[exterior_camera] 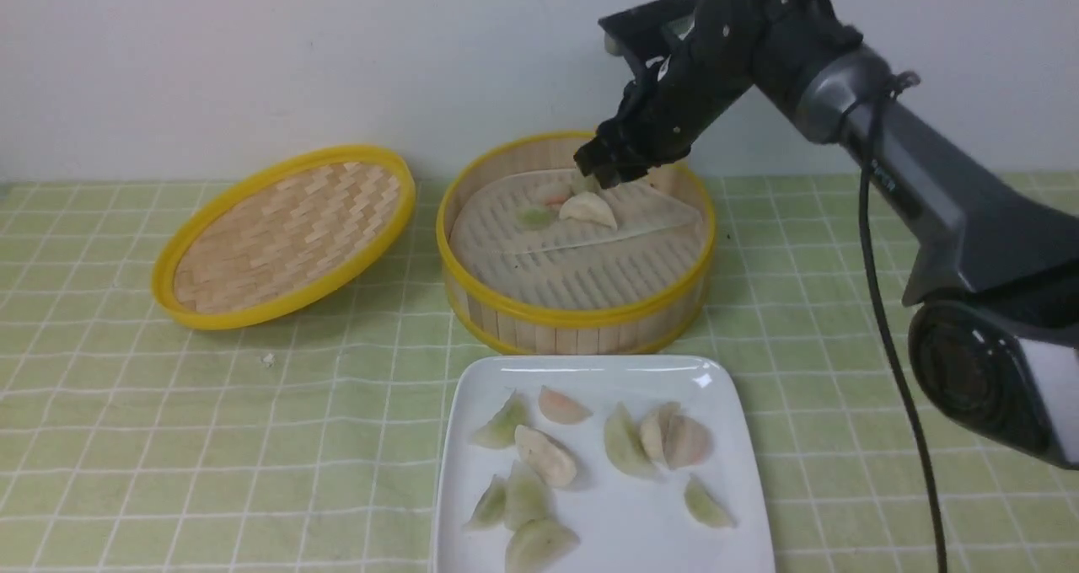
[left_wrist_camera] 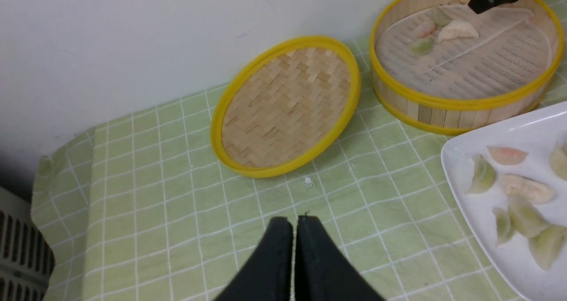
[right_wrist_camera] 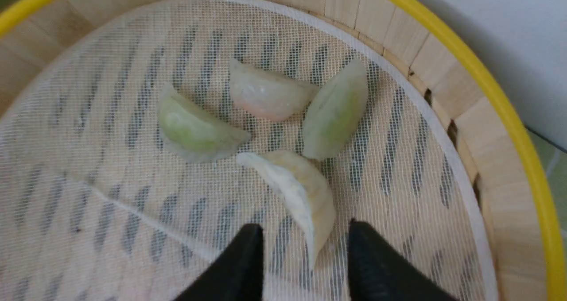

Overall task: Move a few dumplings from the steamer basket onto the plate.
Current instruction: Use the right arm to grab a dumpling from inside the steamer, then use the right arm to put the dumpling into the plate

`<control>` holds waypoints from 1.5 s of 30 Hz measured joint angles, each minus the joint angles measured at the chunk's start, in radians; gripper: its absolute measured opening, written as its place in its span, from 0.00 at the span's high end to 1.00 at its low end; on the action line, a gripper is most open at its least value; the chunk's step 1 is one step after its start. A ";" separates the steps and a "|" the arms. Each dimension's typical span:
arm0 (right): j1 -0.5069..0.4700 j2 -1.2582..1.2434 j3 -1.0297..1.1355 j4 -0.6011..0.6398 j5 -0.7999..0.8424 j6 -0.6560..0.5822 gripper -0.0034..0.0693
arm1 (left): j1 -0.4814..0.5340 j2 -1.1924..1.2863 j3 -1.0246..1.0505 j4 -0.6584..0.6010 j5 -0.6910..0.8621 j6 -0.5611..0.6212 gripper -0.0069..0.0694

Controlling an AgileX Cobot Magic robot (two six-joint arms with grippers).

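**Clerk:** Entry one, the plate (exterior_camera: 743,438); position and contents?

**Checker:** White, rounded-square, on the robot's side, just in front of the steamer basket (exterior_camera: 582,318); roughly ten dumplings (exterior_camera: 545,455) on it, green, whitish and pinkish, several overlapping; "a few" looks more than met, by judgement.

**Clerk:** Entry two, the basket; what is left in it?

**Checker:** Four on the liner (right_wrist_camera: 110,168), toward the far wall; pale green dumpling (right_wrist_camera: 195,130); pinkish dumpling (right_wrist_camera: 266,95); second green dumpling (right_wrist_camera: 336,108); whitish dumpling (right_wrist_camera: 297,190).

**Clerk:** Entry three, the right gripper (right_wrist_camera: 303,228)?

**Checker:** Just above the basket; jaws spread, over the whitish dumpling's near end; not yet pinching it; one more transfer seems to be in hand.

**Clerk:** Entry four, the left gripper (left_wrist_camera: 294,223)?

**Checker:** Jaws pressed together on nothing; above the checked tablecloth (left_wrist_camera: 177,230), near the woven lid (left_wrist_camera: 285,106); apparently idle.
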 joint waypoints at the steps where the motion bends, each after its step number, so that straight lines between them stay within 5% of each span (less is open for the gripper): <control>1: 0.000 0.013 0.000 0.009 -0.020 -0.020 0.46 | 0.000 0.000 0.000 0.000 0.000 0.000 0.92; 4: 0.000 0.045 0.000 0.026 -0.060 -0.080 0.34 | 0.000 0.000 0.000 0.001 0.000 0.000 0.92; 9: 0.000 0.081 0.000 0.029 -0.077 -0.164 0.30 | 0.000 0.000 0.000 0.001 0.000 -0.003 0.92; 13: 0.000 0.105 0.000 0.034 -0.092 -0.190 0.42 | 0.000 0.000 0.000 0.001 0.000 -0.003 0.92; 17: 0.002 0.106 -0.018 0.034 -0.072 -0.142 0.77 | 0.000 0.000 0.000 0.001 0.000 -0.004 0.92; 21: 0.001 0.100 -0.098 -0.008 0.078 -0.087 0.76 | 0.000 0.000 0.000 0.001 0.000 -0.005 0.92; 29: 0.001 -0.047 -0.098 -0.015 0.119 0.027 0.76 | 0.000 0.000 0.000 0.000 0.000 -0.005 0.92; 34: 0.001 -0.274 0.203 -0.010 0.118 0.044 0.76 | 0.000 0.000 0.000 -0.020 0.000 -0.005 0.92; 40: 0.002 -0.639 0.803 0.098 0.113 0.024 0.76 | 0.000 0.000 0.000 -0.103 0.000 -0.005 0.92; 45: 0.031 -0.783 1.184 0.187 -0.061 -0.027 0.76 | 0.000 0.000 0.000 -0.115 0.000 -0.005 0.92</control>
